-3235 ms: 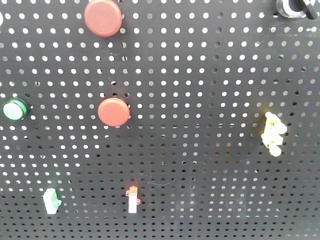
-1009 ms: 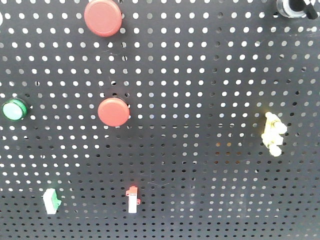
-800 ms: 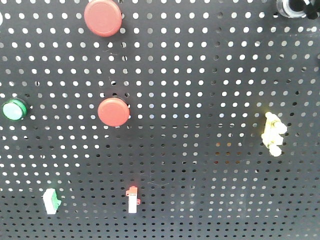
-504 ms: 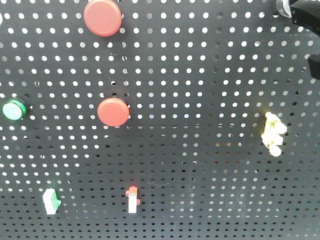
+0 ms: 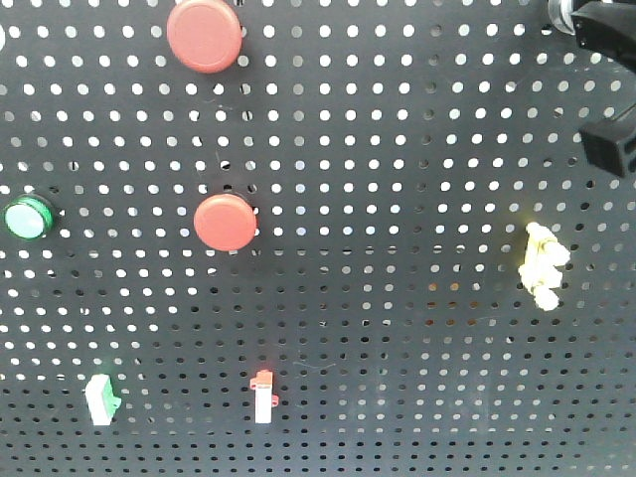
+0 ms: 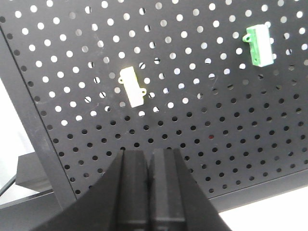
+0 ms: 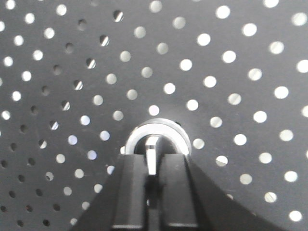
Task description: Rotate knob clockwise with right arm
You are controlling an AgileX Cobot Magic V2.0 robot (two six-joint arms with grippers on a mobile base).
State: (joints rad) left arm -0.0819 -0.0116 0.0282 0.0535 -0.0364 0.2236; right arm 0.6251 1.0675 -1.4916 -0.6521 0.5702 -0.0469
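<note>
The knob has a silver-white ring on the black pegboard; its bar handle stands upright in the right wrist view. My right gripper is at the knob, one finger on each side of the handle, a narrow gap between them filled by the handle. In the front view the right arm is a black shape at the top right corner, covering nearly all of the knob. My left gripper is shut and empty, pointing at the lower part of the board.
On the pegboard are two red round buttons, a green button, a yellow part, a white-green switch and a red-white switch. The left wrist view shows the board's frame post.
The right arm has come in from the right edge and now covers the knob at the top right of the front view. Nothing else on the board has moved.
</note>
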